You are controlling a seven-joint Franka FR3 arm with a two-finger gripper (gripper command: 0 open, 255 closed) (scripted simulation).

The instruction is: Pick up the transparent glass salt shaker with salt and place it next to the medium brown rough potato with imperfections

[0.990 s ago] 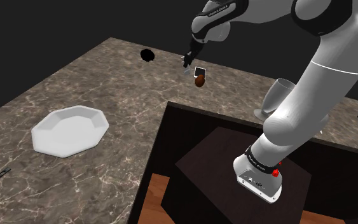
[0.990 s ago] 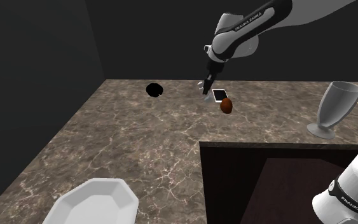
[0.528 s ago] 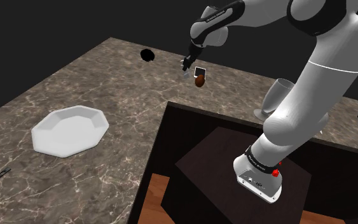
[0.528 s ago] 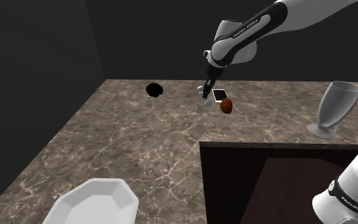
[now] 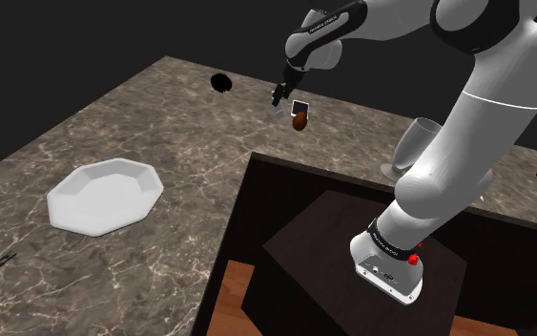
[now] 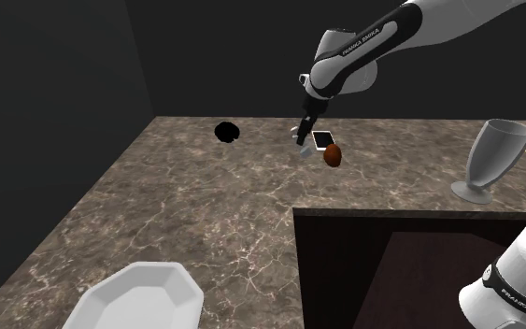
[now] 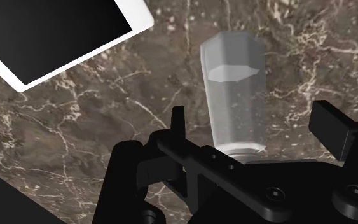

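The clear salt shaker [image 7: 234, 89] stands on the marble counter between my gripper's [image 7: 255, 121] two black fingers, which are apart and do not touch it. In the shoulder view the shaker [image 5: 278, 110] sits just below the gripper [image 5: 279, 95], a little to the left of the brown potato [image 5: 299, 120]. The second exterior view shows the same layout, with the shaker [image 6: 305, 148] under the open gripper [image 6: 303, 129] and the potato [image 6: 333, 156] to its right.
A white-edged black phone [image 6: 322, 139] lies flat just behind the potato. A black lump [image 6: 226, 132] sits further left on the counter. A goblet [image 6: 490, 159] stands at the right, and a white octagonal plate [image 5: 104, 195] is nearer the front. The dark stand [image 5: 352, 220] cuts into the counter.
The hand stayed about where it was a second ago. The fingers have opened and let go of the shaker, which now stands free beside the potato.
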